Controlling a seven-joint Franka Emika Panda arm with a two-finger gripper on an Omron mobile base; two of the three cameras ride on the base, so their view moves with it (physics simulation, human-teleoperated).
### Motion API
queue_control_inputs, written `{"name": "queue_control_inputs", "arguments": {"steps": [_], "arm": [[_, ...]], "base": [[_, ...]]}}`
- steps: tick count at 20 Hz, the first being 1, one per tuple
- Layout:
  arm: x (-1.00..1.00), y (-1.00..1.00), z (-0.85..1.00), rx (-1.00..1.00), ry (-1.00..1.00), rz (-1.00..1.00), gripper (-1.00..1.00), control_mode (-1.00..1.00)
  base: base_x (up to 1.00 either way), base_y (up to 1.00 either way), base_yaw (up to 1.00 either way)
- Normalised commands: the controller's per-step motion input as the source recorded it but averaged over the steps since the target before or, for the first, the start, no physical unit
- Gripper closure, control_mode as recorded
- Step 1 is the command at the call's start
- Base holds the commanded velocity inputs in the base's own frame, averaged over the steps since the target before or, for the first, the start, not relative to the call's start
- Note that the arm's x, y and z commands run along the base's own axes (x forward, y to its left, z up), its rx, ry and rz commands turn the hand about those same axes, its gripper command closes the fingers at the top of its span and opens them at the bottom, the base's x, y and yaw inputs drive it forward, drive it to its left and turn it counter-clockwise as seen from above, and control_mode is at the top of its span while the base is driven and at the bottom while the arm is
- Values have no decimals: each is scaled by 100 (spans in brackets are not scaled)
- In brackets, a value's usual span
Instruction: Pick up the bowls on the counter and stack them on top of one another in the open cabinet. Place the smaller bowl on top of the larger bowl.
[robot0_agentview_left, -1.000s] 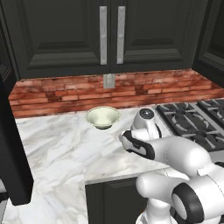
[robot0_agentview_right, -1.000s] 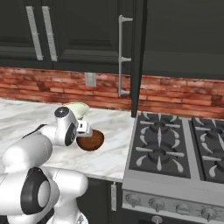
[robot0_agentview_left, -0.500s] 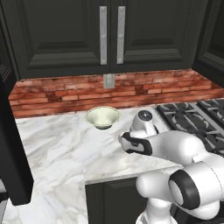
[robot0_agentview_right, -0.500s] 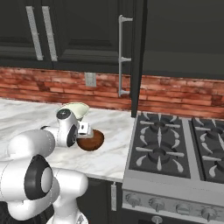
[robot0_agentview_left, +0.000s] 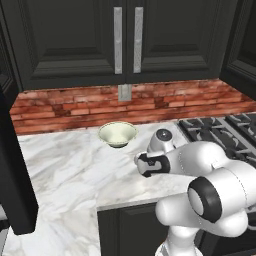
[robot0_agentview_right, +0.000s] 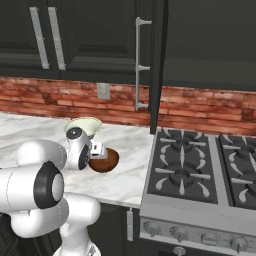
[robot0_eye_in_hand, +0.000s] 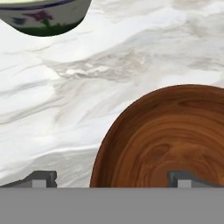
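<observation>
1. Fingers (robot0_eye_in_hand: 109, 178) spread wide and holding nothing. One tip (robot0_eye_in_hand: 42, 178) is over bare marble; the other sits over the brown bowl (robot0_eye_in_hand: 168, 135).
2. Brown bowl (robot0_agentview_right: 104, 160) stands upright on the surface (robot0_agentview_left: 65, 170), just in front of the hand and near the stove (robot0_agentview_right: 200, 172).
3. Cream bowl (robot0_agentview_left: 117, 134) sits further back by the brick wall (robot0_agentview_left: 75, 107), apart from the brown one.
4. Cabinet door (robot0_agentview_right: 158, 60) open above the stove edge.
</observation>
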Motion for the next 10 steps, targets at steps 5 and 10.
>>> {"name": "queue_control_inputs", "arguments": {"steps": [5, 10], "arm": [[3, 0, -14, 0, -5, 0, -100, -100], [1, 0, -6, 0, -4, 0, -100, -100]], "base": [[0, 0, 0], [0, 0, 0]]}}
